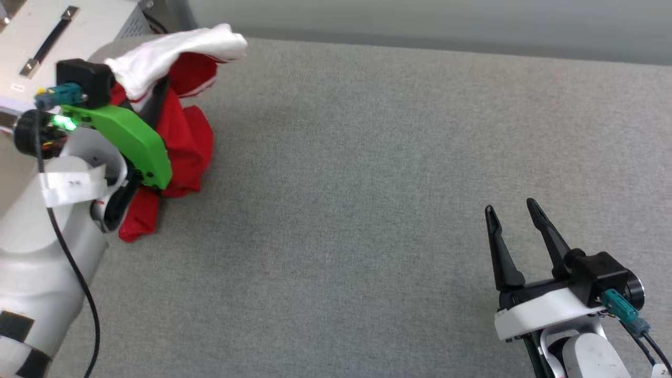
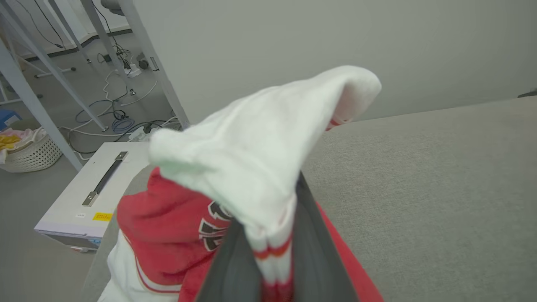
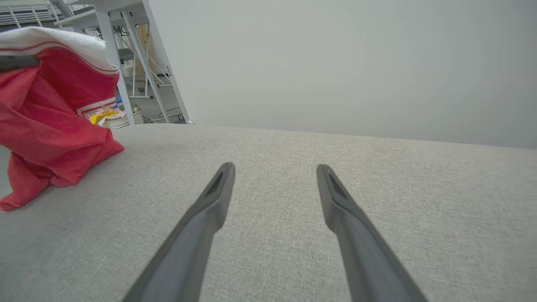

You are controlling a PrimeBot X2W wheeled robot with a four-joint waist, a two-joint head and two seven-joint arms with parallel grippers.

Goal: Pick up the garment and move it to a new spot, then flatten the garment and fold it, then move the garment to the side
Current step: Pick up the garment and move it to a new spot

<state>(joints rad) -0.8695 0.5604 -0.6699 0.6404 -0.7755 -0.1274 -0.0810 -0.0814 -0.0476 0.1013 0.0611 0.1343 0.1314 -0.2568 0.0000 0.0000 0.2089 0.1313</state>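
Pinched on the garment's [image 1: 181, 131] white sleeve, left gripper [image 2: 272, 226] jaws, far left; red folds drooping onto grey table [image 1: 367, 210]. Spread wide, empty, right gripper [image 1: 512, 207] jaws, near right.

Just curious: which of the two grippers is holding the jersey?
The left gripper, shut on the jersey by its white sleeve; the right gripper is open, empty.

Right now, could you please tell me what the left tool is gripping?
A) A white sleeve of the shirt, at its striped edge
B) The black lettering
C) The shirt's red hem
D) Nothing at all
A: in the left wrist view the left tool is shut on the red-striped edge of a white sleeve of the shirt.
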